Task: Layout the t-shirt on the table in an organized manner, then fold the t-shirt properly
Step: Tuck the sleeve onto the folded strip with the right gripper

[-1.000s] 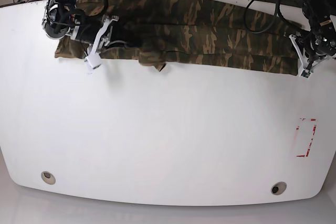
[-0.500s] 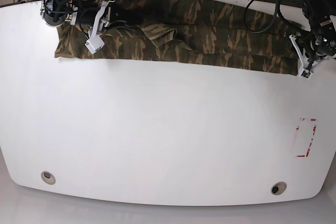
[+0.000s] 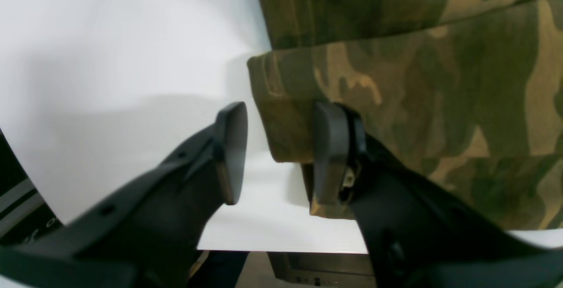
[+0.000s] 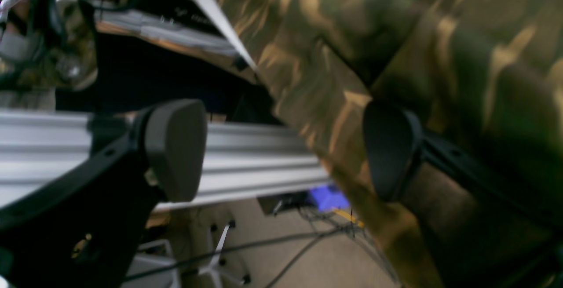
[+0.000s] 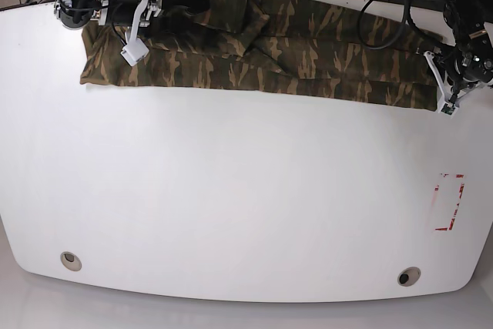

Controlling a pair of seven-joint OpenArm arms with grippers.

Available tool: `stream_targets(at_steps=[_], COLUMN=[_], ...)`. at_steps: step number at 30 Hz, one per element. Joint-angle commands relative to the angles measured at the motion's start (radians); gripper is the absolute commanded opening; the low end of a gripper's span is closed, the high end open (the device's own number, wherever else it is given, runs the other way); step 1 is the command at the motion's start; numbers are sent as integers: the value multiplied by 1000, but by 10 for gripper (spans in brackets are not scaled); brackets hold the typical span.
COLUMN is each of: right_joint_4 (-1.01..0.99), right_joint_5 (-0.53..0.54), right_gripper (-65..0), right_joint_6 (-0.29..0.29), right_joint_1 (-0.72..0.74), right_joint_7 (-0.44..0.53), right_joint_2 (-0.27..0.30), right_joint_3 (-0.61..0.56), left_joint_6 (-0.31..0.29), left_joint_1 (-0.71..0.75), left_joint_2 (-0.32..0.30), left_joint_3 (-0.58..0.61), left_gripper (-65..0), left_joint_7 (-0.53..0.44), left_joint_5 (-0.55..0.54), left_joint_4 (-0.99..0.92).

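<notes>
One camouflage cloth t-shirt point(image 5: 262, 48) is lying along the glossy white surface's point(image 5: 231, 190) top edge; both grippers' fingers, left point(image 3: 279, 151) and right point(image 4: 281, 147), are gaping apart.

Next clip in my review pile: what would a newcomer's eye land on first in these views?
The camouflage t-shirt stands out first, stretched in a long band along the far edge of the glossy white table. Next come the two arms at its ends: the right gripper over the cloth with its jaws apart, the left gripper open astride the shirt's corner. A red-and-white tape mark sits near the table's right edge in the base view.
</notes>
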Motion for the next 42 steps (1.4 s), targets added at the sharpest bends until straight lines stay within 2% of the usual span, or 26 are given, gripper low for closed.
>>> stream_targets(at_steps=[1,7,9,14,16,20,23,28,34,42], right_joint_4=[17,17,19,22,46,112,145,142,83,-79], right_joint_5=[33,33,2,-165,-234,-383,-484,-661,-880,-998], right_gripper=[-127,-176,-195,-285,-346,-465,-512,-510,-506,-506], right_joint_6=[2,2,2,2,2,2,2,2,2,2], right_joint_1=[7,34,41,54,56,42,39,34,59,148], right_joint_7=[18,20,20,32,49,64,81,158,288,397], right_joint_2=[21,13,11,7,-1,-10,-13,-39,-42,-38], right_joint_3=[7,96,127,194,213,228,223,208,121,55], left_joint_6=[2,2,2,2,2,2,2,2,2,2], left_joint_1=[-10,-10,-10,-8,-8,13,39,52,50,27], left_joint_2=[-17,28,41,84,95,104,118,118,95,83], left_joint_3=[-3,-3,-3,-3,-3,-3,-5,-5,-8,-5], left_gripper=[-418,-418,-418,-418,-418,-418,-418,-418,-418,-418], left_joint_7=[-6,-6,-6,-6,-9,-71,-132,-176,-226,-265], left_joint_5=[-7,-1,-1,-1,-1,-1,-1,-1,-1,-1], left_joint_4=[29,68,86,106,103,98,86,40,-64,-159])
